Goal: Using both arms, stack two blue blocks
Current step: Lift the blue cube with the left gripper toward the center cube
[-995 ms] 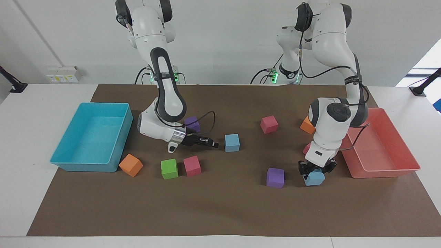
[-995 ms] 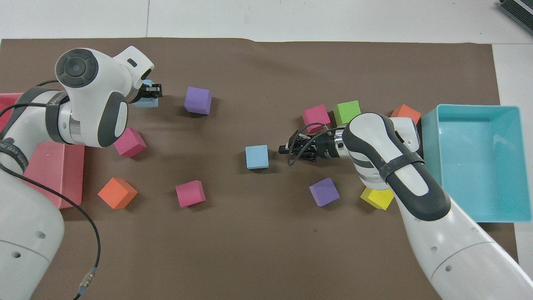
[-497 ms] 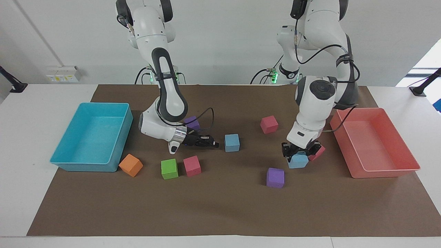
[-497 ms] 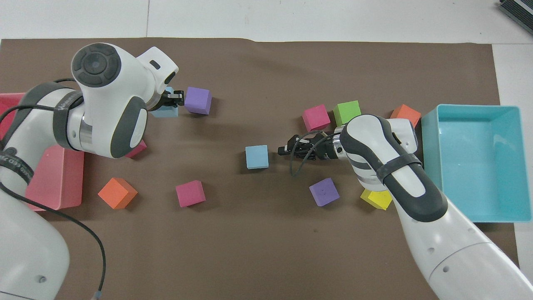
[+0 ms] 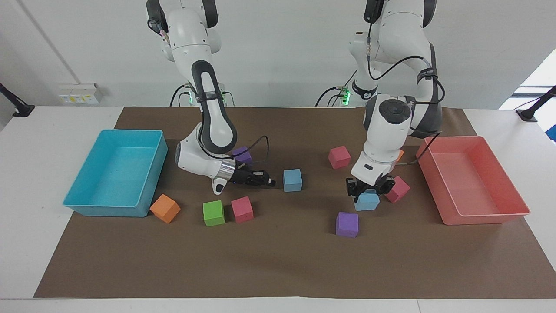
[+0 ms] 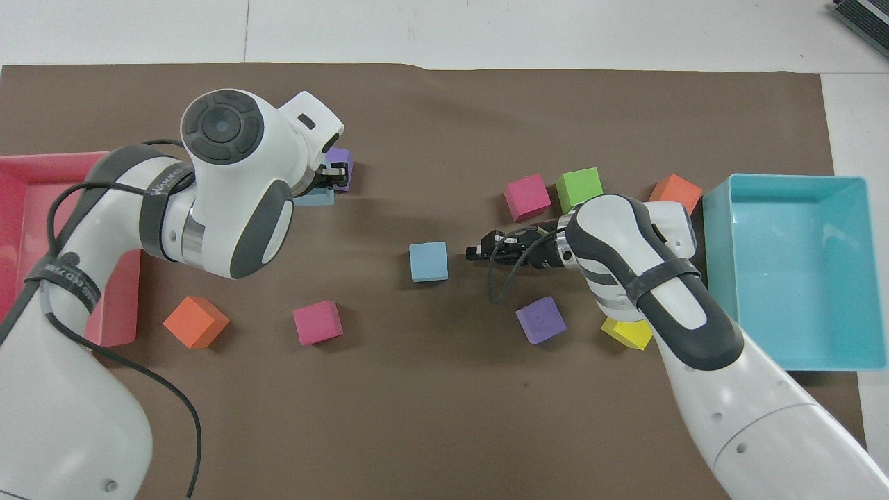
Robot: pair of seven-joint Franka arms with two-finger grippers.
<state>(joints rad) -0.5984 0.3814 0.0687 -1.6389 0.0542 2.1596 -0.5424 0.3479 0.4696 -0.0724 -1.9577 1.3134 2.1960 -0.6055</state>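
One blue block [image 5: 292,180] sits on the brown mat mid-table; it also shows in the overhead view [image 6: 428,261]. My right gripper [image 5: 270,182] lies low and level just beside it on the right arm's side, shut and empty, a small gap away [image 6: 475,251]. My left gripper [image 5: 365,192] is shut on the second blue block [image 5: 366,202] and holds it a little above the mat, between a purple cube [image 5: 347,224] and a pink cube [image 5: 397,189]. In the overhead view the left wrist hides most of that block [image 6: 316,199].
A turquoise tray [image 5: 87,208] stands at the right arm's end, a salmon tray [image 5: 482,217] at the left arm's end. Green [image 5: 213,213], pink [image 5: 242,209], orange [image 5: 165,208] and purple [image 5: 242,154] cubes lie around the right arm. Another pink cube [image 5: 339,157] lies mid-table.
My left gripper has lifted its blue block and carried it toward the middle of the table, close to the purple cube. The right gripper has barely moved.
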